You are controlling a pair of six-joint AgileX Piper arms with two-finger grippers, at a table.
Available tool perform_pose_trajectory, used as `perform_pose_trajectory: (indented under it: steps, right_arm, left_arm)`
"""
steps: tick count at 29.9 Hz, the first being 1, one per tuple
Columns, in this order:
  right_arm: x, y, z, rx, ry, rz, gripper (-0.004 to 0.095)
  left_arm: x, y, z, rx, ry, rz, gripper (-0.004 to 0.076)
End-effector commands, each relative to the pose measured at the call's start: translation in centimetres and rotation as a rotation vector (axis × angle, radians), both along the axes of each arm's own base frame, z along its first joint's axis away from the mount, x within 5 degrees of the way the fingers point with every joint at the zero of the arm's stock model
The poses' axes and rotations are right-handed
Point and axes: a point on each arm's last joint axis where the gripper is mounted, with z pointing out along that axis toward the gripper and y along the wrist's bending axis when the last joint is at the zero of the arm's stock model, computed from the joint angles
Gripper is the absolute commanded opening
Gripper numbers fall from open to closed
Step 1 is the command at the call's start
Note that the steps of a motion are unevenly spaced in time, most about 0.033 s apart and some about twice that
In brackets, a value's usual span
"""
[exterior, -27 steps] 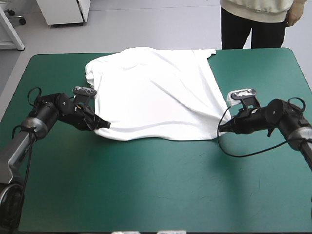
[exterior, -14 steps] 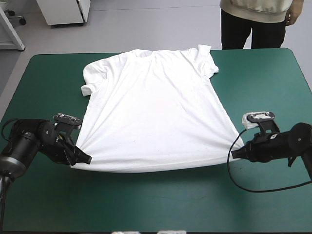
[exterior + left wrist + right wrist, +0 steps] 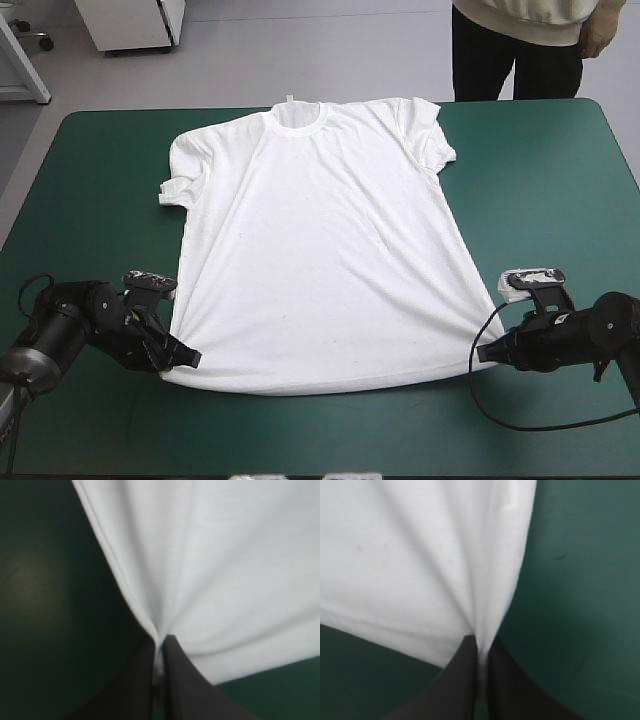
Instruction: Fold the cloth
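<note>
White and spread flat, the T-shirt (image 3: 315, 250) lies face up over the middle of the teal-green worktop (image 3: 560, 170). Its collar just reaches the far edge and its hem lies toward the near edge.

The left pincer (image 3: 190, 357) pinches the hem's left corner, low on the cover. In the left wrist view its black fingers (image 3: 182, 680) are pressed all but together, with a sliver of cloth between them. The right pincer (image 3: 483, 352) grips the hem's right corner in the same way. Creases fan out from both pinched corners into the body of the shirt, and the hem between them bows slightly toward the near edge.

Both sleeves lie rumpled. Bare cover runs down either side of the shirt, wider on the right. A band of bare cover lies between the hem and the near edge.
</note>
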Motion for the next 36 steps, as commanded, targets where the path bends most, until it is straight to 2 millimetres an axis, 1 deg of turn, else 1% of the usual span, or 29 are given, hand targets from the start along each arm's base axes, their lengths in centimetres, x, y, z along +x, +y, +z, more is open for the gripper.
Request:
perform_pose_trajectory:
  steps: [1, 5, 12, 18, 22, 25, 28, 31, 34, 36]
  right_arm:
    - [0.4, -0.2, 1.0, -0.005, -0.072, -0.017, -0.0017]
    - [0.1, -0.4, 0.8, -0.023, -0.035, -0.032, -0.0017]
    - [-0.6, -0.5, 0.6, -0.043, 0.037, -0.033, -0.0017]
    - [-0.2, -0.6, 0.6, -0.062, 0.002, -0.035, -0.0017]
    - [-0.6, -0.4, 0.5, -0.057, 0.045, -0.020, -0.0017]
    - [-1.1, -0.3, 0.5, -0.048, 0.096, -0.008, -0.0016]
    - [-1.3, -0.3, 0.6, -0.054, 0.086, -0.007, -0.0007]
    - [-1.2, -0.3, 0.7, -0.053, 0.075, -0.010, 0.0063]
    - [-1.2, -0.3, 0.7, -0.050, 0.070, -0.009, 0.0199]
    - [-1.2, -0.3, 0.7, -0.050, 0.070, -0.009, 0.0308]
  left_arm:
    - [0.2, -0.4, 0.4, -0.060, -0.080, 0.036, -0.0009]
    - [-0.1, -0.6, -0.4, -0.081, -0.068, 0.050, -0.0009]
    - [-0.5, -0.5, -0.7, -0.068, -0.037, 0.036, -0.0009]
    - [-0.5, -0.3, -1.1, -0.043, -0.055, 0.026, -0.0009]
    - [-0.4, -0.4, -1.1, -0.056, -0.065, 0.033, -0.0008]
    - [-0.4, -0.5, -1.0, -0.069, -0.068, 0.018, 0.0025]
    - [-0.4, -0.5, -1.0, -0.069, -0.063, 0.017, 0.0074]
    - [-0.5, -0.5, -1.1, -0.069, -0.057, 0.016, 0.0104]
    - [-0.5, -0.5, -1.1, -0.069, -0.053, 0.015, 0.0154]
    - [-0.6, -0.5, -1.1, -0.068, -0.049, 0.012, 0.0208]
